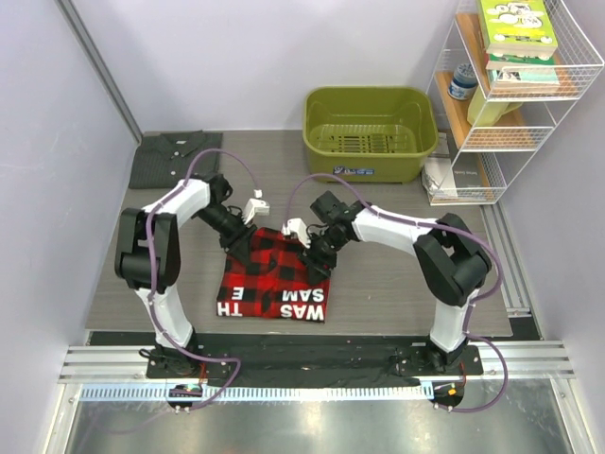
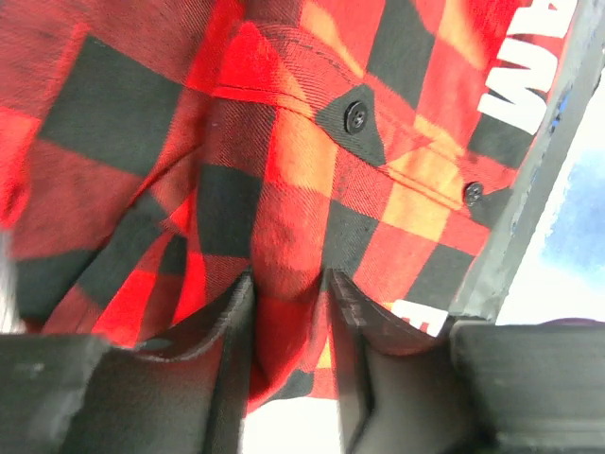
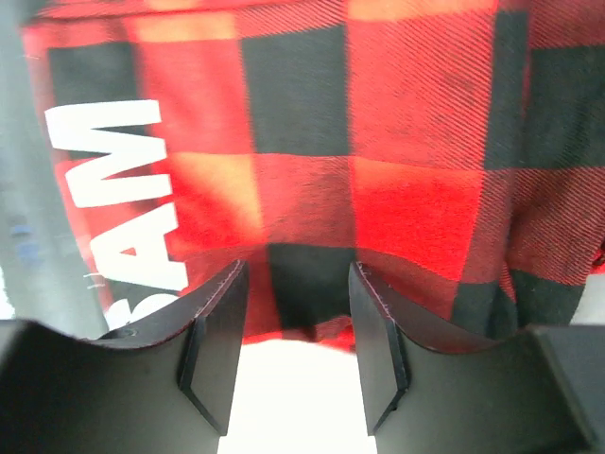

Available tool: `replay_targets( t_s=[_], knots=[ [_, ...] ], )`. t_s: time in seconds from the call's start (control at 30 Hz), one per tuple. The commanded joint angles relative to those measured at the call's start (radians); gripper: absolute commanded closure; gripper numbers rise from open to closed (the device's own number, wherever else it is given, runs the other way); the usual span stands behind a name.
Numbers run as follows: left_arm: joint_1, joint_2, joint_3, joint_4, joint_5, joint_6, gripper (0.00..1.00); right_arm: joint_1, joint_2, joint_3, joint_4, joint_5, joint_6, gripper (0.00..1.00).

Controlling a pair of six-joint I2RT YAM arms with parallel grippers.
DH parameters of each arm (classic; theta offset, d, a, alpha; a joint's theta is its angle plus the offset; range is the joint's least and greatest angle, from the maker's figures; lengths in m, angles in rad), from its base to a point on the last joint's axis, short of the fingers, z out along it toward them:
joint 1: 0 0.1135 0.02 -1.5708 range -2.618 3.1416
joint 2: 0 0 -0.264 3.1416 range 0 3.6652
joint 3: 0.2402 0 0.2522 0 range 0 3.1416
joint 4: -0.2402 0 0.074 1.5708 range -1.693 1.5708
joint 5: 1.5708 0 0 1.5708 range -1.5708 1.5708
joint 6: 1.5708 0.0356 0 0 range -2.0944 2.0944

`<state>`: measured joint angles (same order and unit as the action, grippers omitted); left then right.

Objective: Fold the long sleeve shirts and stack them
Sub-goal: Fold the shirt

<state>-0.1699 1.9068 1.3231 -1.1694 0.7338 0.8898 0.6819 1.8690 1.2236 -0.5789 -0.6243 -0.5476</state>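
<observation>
At the far left corner of the bench (image 1: 397, 274), the grey shirt (image 1: 175, 158) lies folded, its edges near the bench's left and far edges. Nearer and toward the middle, the plaid shirt (image 1: 274, 279) lies flat, its lettered hem just short of the near edge. The left hand (image 2: 288, 293) is partly open astride a raised ridge of plaid at the shirt's far left. The right hand (image 3: 295, 288) straddles the far right edge, fingers apart; whether it grips I cannot tell. Bare bench shows rightward, up to the green basin (image 1: 369, 118) and wire rack (image 1: 515, 104).
</observation>
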Motion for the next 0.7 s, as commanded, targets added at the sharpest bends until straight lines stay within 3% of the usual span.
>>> replay_targets(
  t_s=[0.0,0.27,0.43,0.67],
  knots=[
    [-0.002,-0.121,-0.030,0.019,0.050,0.044,0.58,-0.005,-0.131,0.005,-0.021,-0.077,0.086,0.47],
    [-0.049,-0.040,0.096,0.019,0.144,0.052,0.45,-0.165,0.016,0.245,0.028,-0.129,0.240,0.47],
    [-0.075,-0.086,0.035,0.129,0.161,0.081,0.43,-0.166,0.150,0.390,0.102,-0.120,0.320,0.64],
    [-0.149,-0.118,-0.047,0.303,0.093,0.060,0.43,-0.128,0.278,0.514,0.105,-0.153,0.296,0.73]
  ],
)
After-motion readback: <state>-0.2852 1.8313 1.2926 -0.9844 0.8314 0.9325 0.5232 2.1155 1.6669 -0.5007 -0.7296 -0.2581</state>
